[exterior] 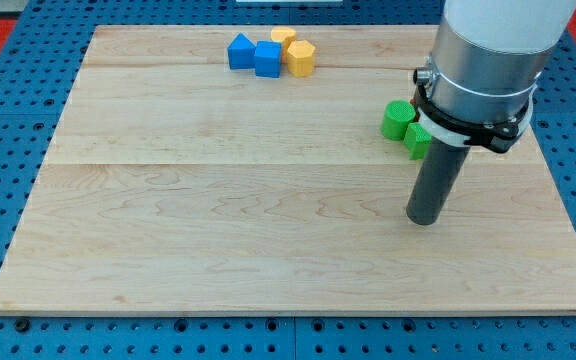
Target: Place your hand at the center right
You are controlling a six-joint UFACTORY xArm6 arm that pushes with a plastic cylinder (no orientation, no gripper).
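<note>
My tip (424, 220), the blunt end of a smooth dark rod, rested on the pale, grained wooden bench (218, 230) toward its centre right; the tool had no jaws to open or close. The rod hung upright from a silver cylinder. Just above my tip sat a green cylinder (398, 119) and a partly hidden green block (417, 141). Far up-left clustered a blue triangular block (240, 52), blue cube (267, 59), yellow hexagonal block (301, 58) and yellow cylinder (283, 37).

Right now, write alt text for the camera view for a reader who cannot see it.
My tip rests on a wooden board at the view's centre right, just below two green blocks. Near the top edge cluster a blue triangular block, a blue cube, a yellow cylinder and a yellow hexagonal block.
</note>
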